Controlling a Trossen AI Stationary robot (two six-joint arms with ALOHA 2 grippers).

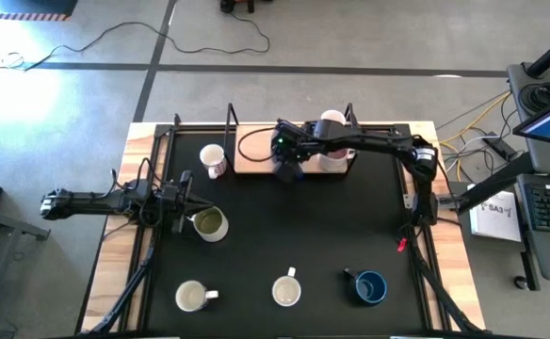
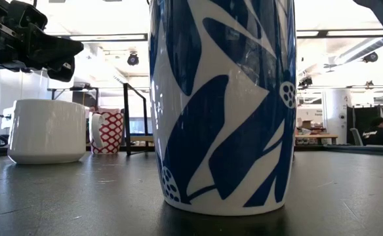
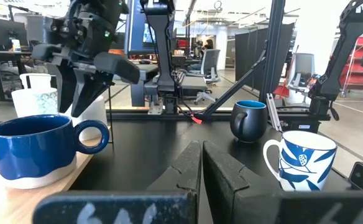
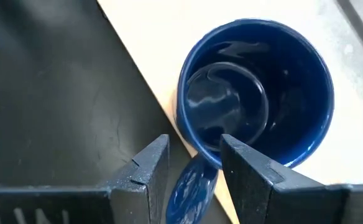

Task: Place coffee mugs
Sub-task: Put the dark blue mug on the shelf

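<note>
Up at the far edge of the table, on the wooden board (image 1: 256, 160), my right tool (image 4: 194, 171) hovers over a dark blue mug (image 4: 256, 93). The fingers are spread, one either side of the mug's handle, and I'd say they aren't pinching it; my guess is the mug has just been set on the board, or is about to be let go. That board looks like the drop-off spot, since a pinkish mug (image 1: 332, 127) and a cream one (image 3: 35, 98) already sit there.

My left tool (image 3: 201, 168) is fully shut with nothing in it, parked near the left edge just beside the olive-green mug (image 1: 209, 224).

Other mugs wait on the black mat: a red-print one (image 1: 215, 160) near the board, plus a cream mug (image 1: 192, 297), a blue-leaf patterned mug (image 1: 286, 290) and a second dark blue one (image 1: 369, 287) along the near edge.

Only the right wrist view shows the fingers straddling the handle; from overhead the arm hides that. The low view is mostly filled by the leaf mug.
</note>
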